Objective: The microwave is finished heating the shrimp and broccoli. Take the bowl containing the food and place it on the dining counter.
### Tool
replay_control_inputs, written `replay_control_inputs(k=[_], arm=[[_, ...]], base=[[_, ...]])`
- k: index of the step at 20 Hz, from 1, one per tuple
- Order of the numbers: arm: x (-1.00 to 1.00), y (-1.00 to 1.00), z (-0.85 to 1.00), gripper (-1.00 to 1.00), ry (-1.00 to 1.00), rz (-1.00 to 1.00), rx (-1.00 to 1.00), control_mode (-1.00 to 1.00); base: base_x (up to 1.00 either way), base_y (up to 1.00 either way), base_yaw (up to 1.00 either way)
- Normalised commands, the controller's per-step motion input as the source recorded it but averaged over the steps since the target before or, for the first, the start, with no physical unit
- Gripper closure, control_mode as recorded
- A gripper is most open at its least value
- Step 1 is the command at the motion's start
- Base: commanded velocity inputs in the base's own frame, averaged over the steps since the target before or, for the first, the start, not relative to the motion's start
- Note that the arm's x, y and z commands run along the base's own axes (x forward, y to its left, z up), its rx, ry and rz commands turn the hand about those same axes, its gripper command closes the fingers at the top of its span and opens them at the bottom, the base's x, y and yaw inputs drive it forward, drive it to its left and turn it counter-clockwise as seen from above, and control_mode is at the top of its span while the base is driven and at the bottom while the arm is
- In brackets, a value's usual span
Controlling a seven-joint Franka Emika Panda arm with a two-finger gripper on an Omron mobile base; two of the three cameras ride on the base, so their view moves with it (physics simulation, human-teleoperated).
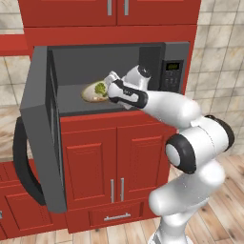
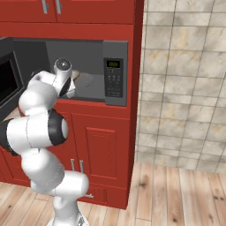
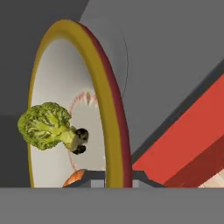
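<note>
The bowl (image 1: 94, 93) is held tilted above the floor of the open microwave (image 1: 157, 55), with the broccoli (image 1: 100, 88) in it and the shrimp (image 3: 74, 177) low at the edge of the hand view. The gripper (image 1: 108, 90) reaches into the cavity, its fingers pinching the bowl's near rim. The door (image 1: 40, 119) hangs wide to the left above red cabinets (image 1: 116, 162).

Inside the microwave (image 1: 114, 71), whose door (image 1: 40, 128) hangs open at 9 o'clock, the bowl (image 1: 93, 93) is held tilted above the floor of the cavity with the broccoli (image 1: 100, 88) in it, the hand (image 1: 110, 87) at the bowl's 3 o'clock rim, the button panel (image 1: 172, 74) further toward 3 o'clock.
</note>
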Motion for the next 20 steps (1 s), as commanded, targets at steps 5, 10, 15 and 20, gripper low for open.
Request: replay_control_inputs(k=[5,10,15,20], arm=[[-1.0,-0.15,0.34,1.0,-0.17,-0.02,0.12,-1.0],[-1.0,-0.32,0.72,1.0,0.02,-0.07,0.16,-1.0],[-1.0,-0.5,0.98,1.0,0.25,-0.05,0.11,-1.0],[-1.0,-0.65,0.98,1.0,0.34,-0.02,0.1,-1.0]], base=[[0.0,0.0,0.0],[0.0,0.0,0.0],[0.0,0.0,0.0],[0.0,0.0,0.0]])
